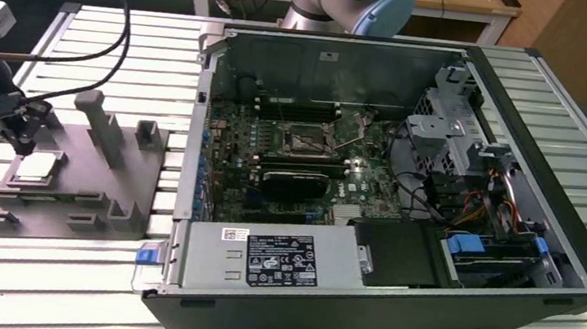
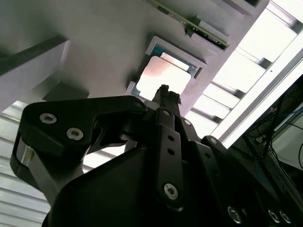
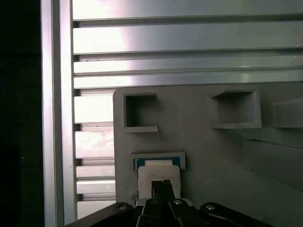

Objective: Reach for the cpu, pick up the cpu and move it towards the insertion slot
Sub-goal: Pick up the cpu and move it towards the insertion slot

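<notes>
Open case (image 1: 336, 71), exterior view's right: insertion slot (image 1: 305, 139) inside, well apart from cpu (image 1: 37, 168); carry could clip case wall. Grey fixture (image 1: 84, 185), exterior view's left: upright posts (image 1: 100, 132) near gripper (image 1: 20, 144), snag possible. Cpu lay flat in fixture recess; off-centre grip could tilt or drop it. Your gripper hung just above cpu, clenched, grasping nothing. Contact with cpu not discernible; gripper body hid part of cpu in both wrist views.
</notes>
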Robot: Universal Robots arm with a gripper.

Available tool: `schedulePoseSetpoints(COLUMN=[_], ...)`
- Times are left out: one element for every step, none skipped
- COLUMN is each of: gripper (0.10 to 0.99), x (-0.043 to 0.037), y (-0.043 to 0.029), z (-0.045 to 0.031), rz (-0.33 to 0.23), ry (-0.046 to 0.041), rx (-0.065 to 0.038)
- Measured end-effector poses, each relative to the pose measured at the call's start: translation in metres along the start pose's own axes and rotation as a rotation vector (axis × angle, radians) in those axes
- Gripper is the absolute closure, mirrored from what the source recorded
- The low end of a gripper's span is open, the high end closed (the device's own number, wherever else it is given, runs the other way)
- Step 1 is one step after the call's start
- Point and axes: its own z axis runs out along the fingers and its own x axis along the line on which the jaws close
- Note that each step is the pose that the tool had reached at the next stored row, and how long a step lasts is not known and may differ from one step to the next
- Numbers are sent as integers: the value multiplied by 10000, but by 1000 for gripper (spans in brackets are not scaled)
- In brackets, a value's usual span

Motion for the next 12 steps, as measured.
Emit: schedulePoseSetpoints(gripper=[980, 980, 980, 980, 980, 980, 980, 980, 980, 980, 980, 980], x=[4, 6, 7, 7, 8, 7, 7, 7, 7, 7, 7, 7], y=[-2, -4, -5, -6, -7, -9, -11, -13, -15, -20, -26, -32], z=[18, 36, 54, 70, 87, 104, 120, 137, 153, 167, 179, 191], rz=[3, 4, 5, 6, 6, 6, 5, 5, 5, 5, 4, 5], ry=[0, 0, 0, -1, 0, 0, 1, 0, 0, 1, 2, 1], rx=[0, 0, 1, 0, 0, 0, 0, 0, 0, 1, 1, 1])
